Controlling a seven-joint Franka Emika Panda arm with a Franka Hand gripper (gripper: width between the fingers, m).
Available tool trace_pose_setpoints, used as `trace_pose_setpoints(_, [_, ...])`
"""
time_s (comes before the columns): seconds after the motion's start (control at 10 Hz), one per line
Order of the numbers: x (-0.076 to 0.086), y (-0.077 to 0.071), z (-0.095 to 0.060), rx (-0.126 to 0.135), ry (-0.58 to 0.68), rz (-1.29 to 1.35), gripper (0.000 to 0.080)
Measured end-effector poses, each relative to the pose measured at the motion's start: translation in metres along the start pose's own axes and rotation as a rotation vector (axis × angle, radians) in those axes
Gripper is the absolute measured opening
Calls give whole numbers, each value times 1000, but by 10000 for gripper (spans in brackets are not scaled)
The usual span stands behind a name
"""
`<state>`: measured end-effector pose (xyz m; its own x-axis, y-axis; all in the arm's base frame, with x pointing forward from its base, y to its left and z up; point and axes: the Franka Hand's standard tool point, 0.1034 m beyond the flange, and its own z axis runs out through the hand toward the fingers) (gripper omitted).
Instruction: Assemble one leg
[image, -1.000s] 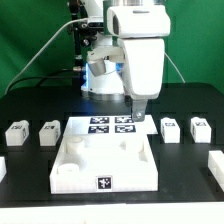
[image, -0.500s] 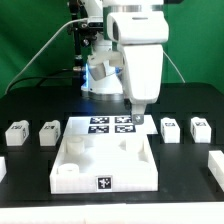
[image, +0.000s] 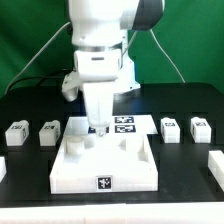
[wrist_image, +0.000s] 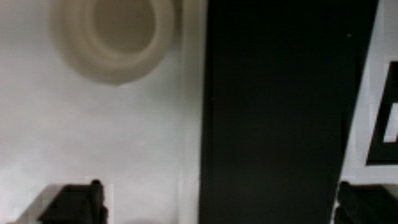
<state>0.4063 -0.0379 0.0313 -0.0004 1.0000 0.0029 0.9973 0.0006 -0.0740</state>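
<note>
Four small white legs with tag marks stand on the black table: two at the exterior view's left (image: 16, 132) (image: 49, 132) and two at its right (image: 170, 128) (image: 200, 128). My gripper (image: 98, 129) hangs low over the back edge of the large white board with round holes (image: 105, 165), away from every leg. In the wrist view the gripper (wrist_image: 221, 206) is open and empty. Its dark fingertips (wrist_image: 71, 205) stand wide apart over the white board, one round hole (wrist_image: 121, 40) and a strip of black table.
The marker board (image: 118, 124) lies just behind the large white board and shows at the wrist view's edge (wrist_image: 384, 110). Other white parts lie at the exterior view's left edge (image: 2, 168) and right edge (image: 216, 165). A green backdrop stands behind.
The arm has swung toward the exterior view's left, from over the marker board's right end to the large white board's back edge. The parts have not moved.
</note>
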Motion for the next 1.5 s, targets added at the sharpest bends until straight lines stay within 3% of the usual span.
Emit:
trace_pose_setpoints(0.4, [1, 16, 12, 3, 7, 4, 650])
trace_pose_setpoints(0.7, [0, 14, 17, 9, 9, 8, 638])
trace_pose_setpoints(0.9, [-1, 14, 17, 10, 9, 9, 280])
trace_pose_setpoints(1.0, [-1, 14, 17, 10, 9, 9, 139])
trace_pose_setpoints(1.1, [-1, 13, 17, 11, 9, 9, 139])
trace_pose_setpoints(1.2, [-1, 15, 17, 6, 9, 10, 62])
trace_pose_setpoints(1.5, [-1, 15, 17, 4, 9, 10, 62])
